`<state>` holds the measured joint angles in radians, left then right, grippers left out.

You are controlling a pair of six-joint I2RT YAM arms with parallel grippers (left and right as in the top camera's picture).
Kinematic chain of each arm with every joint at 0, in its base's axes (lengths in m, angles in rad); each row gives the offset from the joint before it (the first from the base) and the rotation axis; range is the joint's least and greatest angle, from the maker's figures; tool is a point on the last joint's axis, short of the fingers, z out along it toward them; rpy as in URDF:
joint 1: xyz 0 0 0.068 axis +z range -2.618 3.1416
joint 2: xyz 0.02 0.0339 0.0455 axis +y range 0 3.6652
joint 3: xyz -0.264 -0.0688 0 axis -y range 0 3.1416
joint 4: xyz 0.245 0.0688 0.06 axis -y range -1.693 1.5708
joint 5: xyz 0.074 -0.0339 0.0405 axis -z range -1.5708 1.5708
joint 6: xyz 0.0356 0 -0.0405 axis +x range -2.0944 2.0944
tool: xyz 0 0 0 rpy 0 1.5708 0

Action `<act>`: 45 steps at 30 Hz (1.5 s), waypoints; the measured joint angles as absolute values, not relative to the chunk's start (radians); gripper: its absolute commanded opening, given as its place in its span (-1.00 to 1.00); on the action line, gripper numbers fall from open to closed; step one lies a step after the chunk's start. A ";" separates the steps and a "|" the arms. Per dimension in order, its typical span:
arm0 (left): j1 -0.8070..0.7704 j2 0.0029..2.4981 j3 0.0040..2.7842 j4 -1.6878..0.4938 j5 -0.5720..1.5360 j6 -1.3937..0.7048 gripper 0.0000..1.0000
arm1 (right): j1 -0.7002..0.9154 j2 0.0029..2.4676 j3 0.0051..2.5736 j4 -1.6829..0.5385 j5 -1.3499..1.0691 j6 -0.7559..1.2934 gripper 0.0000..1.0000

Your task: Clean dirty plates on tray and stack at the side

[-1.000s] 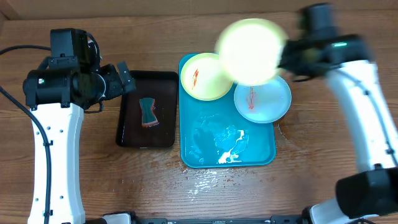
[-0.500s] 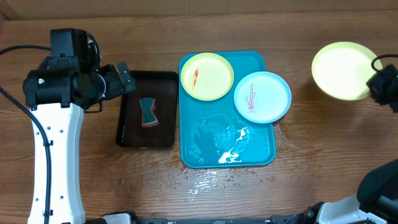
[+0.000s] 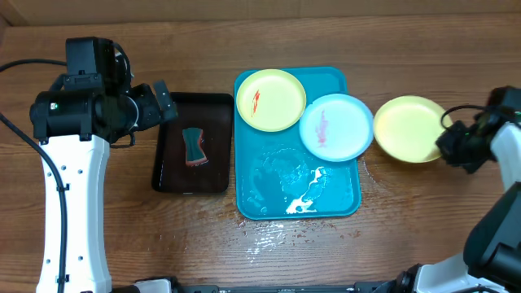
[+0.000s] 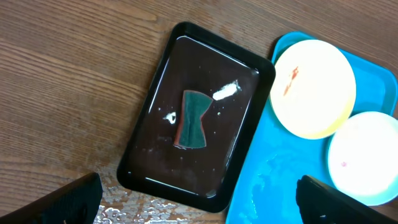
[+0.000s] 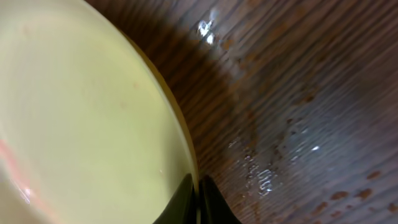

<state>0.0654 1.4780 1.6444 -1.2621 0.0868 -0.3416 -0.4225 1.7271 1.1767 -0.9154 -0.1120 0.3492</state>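
Just beside the turquoise plastic tray [image 3: 244,175], the right gripper [image 3: 449,142] pinches a plain pale yellow-green round plate [image 3: 409,128]; left gripper [image 3: 165,102] gapes empty.

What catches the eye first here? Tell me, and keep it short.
The wet, foamy turquoise tray mid-table, with a smeared yellow plate and a blue plate at its far end. Right of it, the right end effector pinches the rim of a second yellow plate. Left of it, a sponge lies in a black tray.
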 measured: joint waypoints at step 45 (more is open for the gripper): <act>0.065 1.478 1.644 -1.261 0.087 -0.342 1.00 | 0.059 1.824 1.201 -0.772 0.004 0.225 -0.92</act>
<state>0.0654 1.4780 1.6444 -1.2613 0.0868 -0.3416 0.0589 1.8244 1.2011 -0.7723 0.0044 0.2249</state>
